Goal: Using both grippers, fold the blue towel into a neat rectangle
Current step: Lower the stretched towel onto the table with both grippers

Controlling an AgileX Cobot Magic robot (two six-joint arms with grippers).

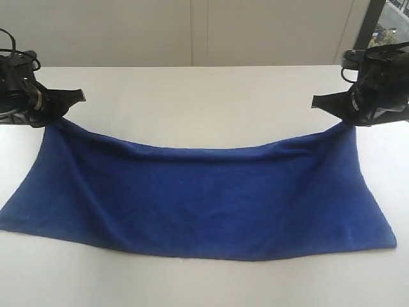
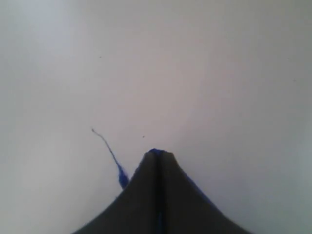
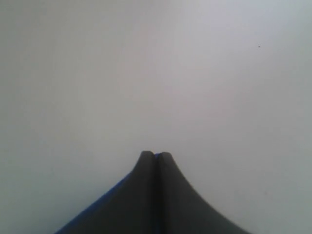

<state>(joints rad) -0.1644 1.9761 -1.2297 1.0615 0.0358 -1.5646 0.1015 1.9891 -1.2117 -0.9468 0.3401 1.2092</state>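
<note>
The blue towel (image 1: pixel 204 198) hangs slack between my two grippers, its far edge lifted and sagging in the middle. Its near edge lies on the white table (image 1: pixel 204 96). My left gripper (image 1: pixel 56 115) is shut on the towel's far left corner. The left wrist view shows its closed jaws (image 2: pixel 158 154), a blue sliver at their tip and a loose thread (image 2: pixel 109 153) trailing out. My right gripper (image 1: pixel 348 121) is shut on the far right corner. In the right wrist view (image 3: pixel 156 154) the jaws are pressed together, with a thin blue edge (image 3: pixel 97 202) of the towel beside them.
Pale wall panels (image 1: pixel 192 32) stand behind the table's far edge. A dark window frame (image 1: pixel 374 25) is at the back right. Bare tabletop lies beyond the towel and in front of its near edge.
</note>
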